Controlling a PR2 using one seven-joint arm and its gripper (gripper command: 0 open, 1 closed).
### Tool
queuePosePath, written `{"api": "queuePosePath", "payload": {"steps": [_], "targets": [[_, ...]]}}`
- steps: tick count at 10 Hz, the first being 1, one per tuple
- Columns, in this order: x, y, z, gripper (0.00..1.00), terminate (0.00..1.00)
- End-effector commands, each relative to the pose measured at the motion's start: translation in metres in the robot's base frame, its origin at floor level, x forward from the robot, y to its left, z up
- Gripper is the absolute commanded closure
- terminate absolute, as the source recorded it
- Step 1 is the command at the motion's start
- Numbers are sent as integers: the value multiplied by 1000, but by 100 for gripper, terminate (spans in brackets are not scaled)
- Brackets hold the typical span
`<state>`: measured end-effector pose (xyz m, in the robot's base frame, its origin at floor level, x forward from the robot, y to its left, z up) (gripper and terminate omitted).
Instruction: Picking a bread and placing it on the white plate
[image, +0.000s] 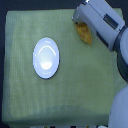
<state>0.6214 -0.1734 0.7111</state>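
Golden-orange bread (85, 33) (crust rough, browned)

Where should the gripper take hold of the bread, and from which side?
Grip the bread across its narrow width near the middle, coming from above. It lies flat on the green cloth, long and slender; the gripper already covers its upper end.

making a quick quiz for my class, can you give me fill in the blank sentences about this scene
1. The oval glossy white plate holds ____ food.
2. The golden-orange bread loaf lies toward the exterior view's ____ of the plate.
3. Plate and bread both sit on a ____ woven cloth.
4. The robot's grey gripper is over the ____, not over the plate.

Missing words: no; right; green; bread
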Motion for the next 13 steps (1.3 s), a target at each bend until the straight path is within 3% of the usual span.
{"api": "queuePosePath", "payload": {"steps": [1,10,13], "targets": [[9,6,10,100,0],[9,2,25,100,0],[-9,5,60,100,0]]}}
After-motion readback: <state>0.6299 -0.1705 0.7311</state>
